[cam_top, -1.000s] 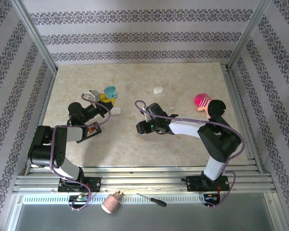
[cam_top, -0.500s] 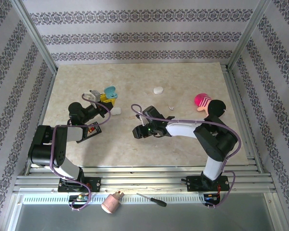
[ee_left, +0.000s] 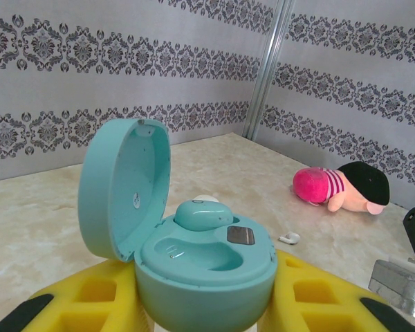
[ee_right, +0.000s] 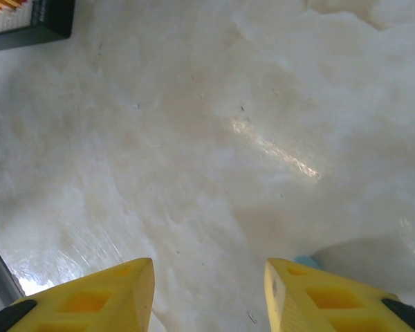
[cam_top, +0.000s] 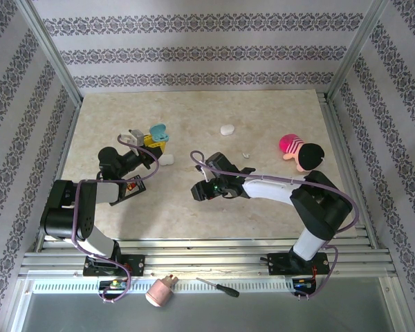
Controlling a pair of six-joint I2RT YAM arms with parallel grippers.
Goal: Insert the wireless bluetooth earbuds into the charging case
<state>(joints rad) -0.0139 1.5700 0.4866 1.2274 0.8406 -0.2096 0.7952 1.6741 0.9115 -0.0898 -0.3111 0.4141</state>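
In left tool [ee_left: 204,304]: open teal case [ee_left: 207,273] | 1 teal earbud [ee_left: 202,213] seated

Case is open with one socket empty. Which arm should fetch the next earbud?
Right. The left gripper is shut on the open charging case. The right gripper is open and empty, low over the table, a small teal piece beside its finger.
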